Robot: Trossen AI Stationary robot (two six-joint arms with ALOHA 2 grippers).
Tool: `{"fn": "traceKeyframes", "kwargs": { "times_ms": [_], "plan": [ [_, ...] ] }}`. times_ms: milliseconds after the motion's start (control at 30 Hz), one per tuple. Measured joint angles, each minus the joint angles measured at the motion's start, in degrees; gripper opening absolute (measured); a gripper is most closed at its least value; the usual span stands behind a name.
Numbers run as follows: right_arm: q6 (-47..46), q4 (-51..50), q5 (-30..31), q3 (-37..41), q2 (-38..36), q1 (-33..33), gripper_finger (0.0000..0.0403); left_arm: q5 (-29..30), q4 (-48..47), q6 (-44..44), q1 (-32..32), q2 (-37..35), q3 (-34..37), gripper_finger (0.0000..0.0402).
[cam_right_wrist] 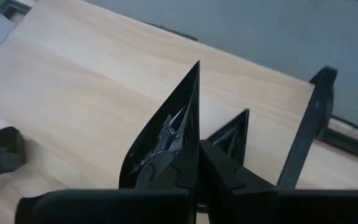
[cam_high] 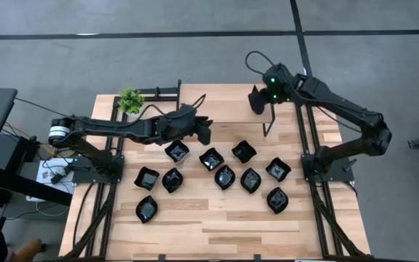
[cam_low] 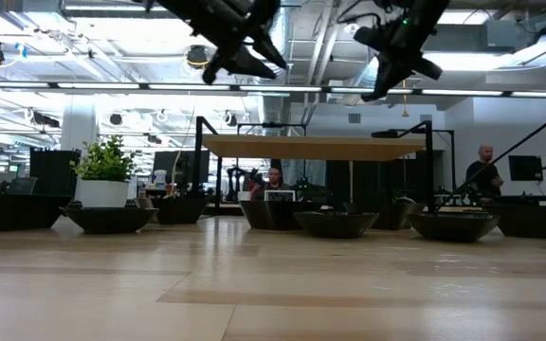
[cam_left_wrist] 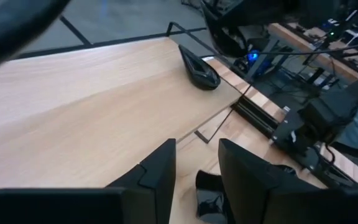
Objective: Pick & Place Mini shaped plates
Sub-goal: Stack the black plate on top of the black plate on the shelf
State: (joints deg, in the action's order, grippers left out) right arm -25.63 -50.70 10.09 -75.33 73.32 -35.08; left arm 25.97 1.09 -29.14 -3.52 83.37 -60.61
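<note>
Pale wooden planks are forming the desk (cam_high: 217,225), carrying ten glossy black mini shaped plates (cam_high: 225,177) mid-desk. Left fingers (cam_left_wrist: 160,174) are spreading empty above bare wood beyond the plates. Right fingers (cam_right_wrist: 225,165) are pinching a teardrop plate (cam_right_wrist: 163,146) above the far right.

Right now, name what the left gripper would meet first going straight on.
Probably bare tabletop: the left gripper, open, tilts down toward wood. Farther along that line hangs the black plate, apparently in the right gripper; depth is unclear.

Roughly eleven mini shaped plates (cam_high: 225,177), one plant (cam_high: 130,101)
</note>
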Motion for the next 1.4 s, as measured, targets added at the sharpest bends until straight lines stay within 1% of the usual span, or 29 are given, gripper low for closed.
{"fn": "traceKeyframes", "kwargs": {
  "times_ms": [100, 167, 367, 500, 633, 933, 1033, 1400],
  "plan": [
    [-0.32, 0.15, -4.97, 0.67, 0.00, -2.96, 0.0003, 0.20, 0.28, 0.02, 0.25, -4.61, 3.71, 0.0122],
    [-0.40, 0.07, -6.43, 1.63, 0.00, -4.68, 0.0004, 0.74, 0.51, -0.07, 0.32, -8.02, 6.43, 0.0122],
    [-2.80, 0.55, -7.30, 4.54, 0.02, -7.13, 0.0004, 1.93, 2.86, -0.25, 0.59, -17.04, 13.92, 0.0121],
    [-5.70, 2.32, -7.29, 6.44, 0.02, -7.34, 0.0004, 2.94, 5.99, -0.26, 0.58, -20.65, 17.17, 0.0121],
    [-6.87, 4.72, -7.24, 8.10, 0.02, -6.61, 0.0004, 2.96, 6.86, -0.27, 0.58, -21.88, 18.42, 0.0121],
    [-7.50, 5.91, -6.76, 9.76, 0.02, -6.61, 0.0004, 2.96, 7.41, -0.25, 0.58, -21.86, 19.22, 0.0121],
    [-7.84, 5.95, -5.73, 9.79, 0.02, -6.59, 0.0004, 2.96, 7.44, -0.26, 0.58, -21.86, 19.22, 0.0121],
    [-7.89, 4.05, -5.51, 9.93, 0.07, -6.61, 0.0004, 2.96, 7.78, 0.39, 0.58, -21.86, 19.22, 0.0121]
  ]
}}
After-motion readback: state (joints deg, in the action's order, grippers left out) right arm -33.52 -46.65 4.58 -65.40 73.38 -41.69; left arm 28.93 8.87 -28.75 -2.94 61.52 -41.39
